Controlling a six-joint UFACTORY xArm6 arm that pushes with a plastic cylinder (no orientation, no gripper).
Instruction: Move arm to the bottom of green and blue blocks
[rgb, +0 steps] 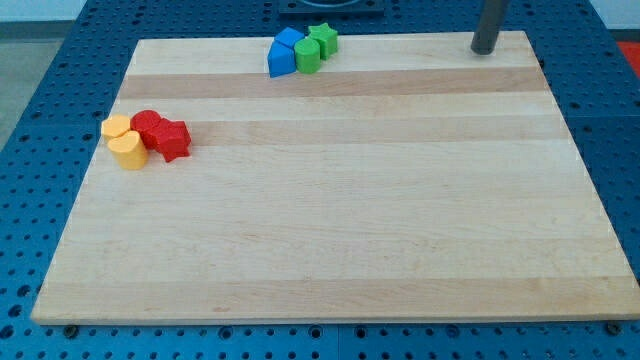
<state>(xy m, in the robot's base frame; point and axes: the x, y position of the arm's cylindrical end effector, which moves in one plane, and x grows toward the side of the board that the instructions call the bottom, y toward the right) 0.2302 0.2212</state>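
Two blue blocks and two green blocks, a star and a rounder one, sit bunched together at the view's top edge of the wooden board, a little left of the middle. My tip rests at the view's top right of the board, well to the right of the green and blue cluster and about level with it. It touches no block.
Two yellow blocks and two red blocks sit bunched at the view's left side of the board. A blue perforated table surrounds the board.
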